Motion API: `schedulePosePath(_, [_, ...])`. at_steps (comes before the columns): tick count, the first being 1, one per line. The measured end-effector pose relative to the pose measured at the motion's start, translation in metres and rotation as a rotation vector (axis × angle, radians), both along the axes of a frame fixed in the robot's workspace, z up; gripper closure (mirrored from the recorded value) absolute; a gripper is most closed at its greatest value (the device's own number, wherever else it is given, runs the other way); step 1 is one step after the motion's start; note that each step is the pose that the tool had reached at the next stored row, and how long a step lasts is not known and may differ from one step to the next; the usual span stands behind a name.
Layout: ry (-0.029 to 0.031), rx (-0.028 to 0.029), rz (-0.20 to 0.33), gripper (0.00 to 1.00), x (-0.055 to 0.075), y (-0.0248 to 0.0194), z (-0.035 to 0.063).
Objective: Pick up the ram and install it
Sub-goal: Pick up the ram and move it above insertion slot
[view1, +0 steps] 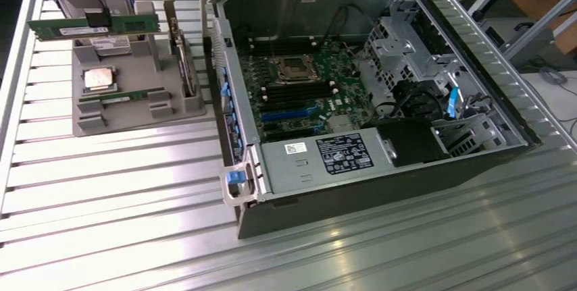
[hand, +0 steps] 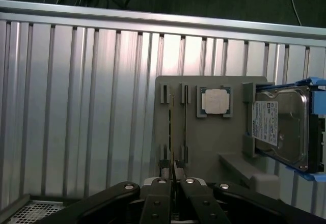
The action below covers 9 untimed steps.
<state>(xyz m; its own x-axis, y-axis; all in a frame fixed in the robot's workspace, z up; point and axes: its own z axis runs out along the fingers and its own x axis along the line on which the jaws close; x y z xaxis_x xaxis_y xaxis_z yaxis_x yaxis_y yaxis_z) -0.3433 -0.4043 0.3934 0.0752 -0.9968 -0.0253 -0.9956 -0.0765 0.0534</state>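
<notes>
Clearly off its seat: the ram (view1: 131,24), hanging above the grey holder (view1: 126,112) near the bench (view1: 117,203) corner at the exterior view's far left. Pinched across its thin faces by the gripper (view1: 94,19), closed tight on it, long edge level. Probably a hold meant to leave the lower contact edge free. From the wrist, seen edge-on over what looks like an empty groove.

Just beside that groove, a second ram stick (view1: 121,95) seated upright, close enough to be brushed. Further along the holder, the silver CPU (view1: 99,78), then a hard drive (hand: 280,127). On the side toward the case, a bracketed expansion card (view1: 183,61) standing on edge.

Well apart, the open computer case (view1: 361,196), with motherboard (view1: 302,105) face up and black memory slots (view1: 288,92) just beside the CPU socket (view1: 293,68). Between holder and board, the case's side wall.
</notes>
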Motion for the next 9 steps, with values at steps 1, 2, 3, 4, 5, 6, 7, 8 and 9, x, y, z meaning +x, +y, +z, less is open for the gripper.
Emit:
schedulePosePath(1, [0.0008,-0.0001,0.000,0.87,0.0017,0.0000,0.0001])
schedulePosePath(2, [0.0014,0.0000,0.000,0.87,0.0032,0.0000,0.0000])
schedulePosePath(3, [0.0021,0.0000,0.000,0.87,0.0047,0.0000,0.0000])
schedulePosePath(4, [0.0023,-0.0001,0.000,0.87,0.0054,0.0000,0.0000])
schedulePosePath(5, [0.0025,-0.0001,0.000,0.87,0.0059,0.0000,0.0000])
schedulePosePath(6, [0.0027,0.0000,0.000,0.87,0.0066,0.0000,0.0000])
schedulePosePath(7, [0.0029,0.0000,0.000,0.87,0.0071,0.0000,0.0000])
schedulePosePath(8, [0.0030,0.0000,0.000,0.87,0.0074,0.0000,0.0000])
schedulePosePath(9, [0.0032,0.0001,0.000,0.87,0.0076,0.0000,0.0000])
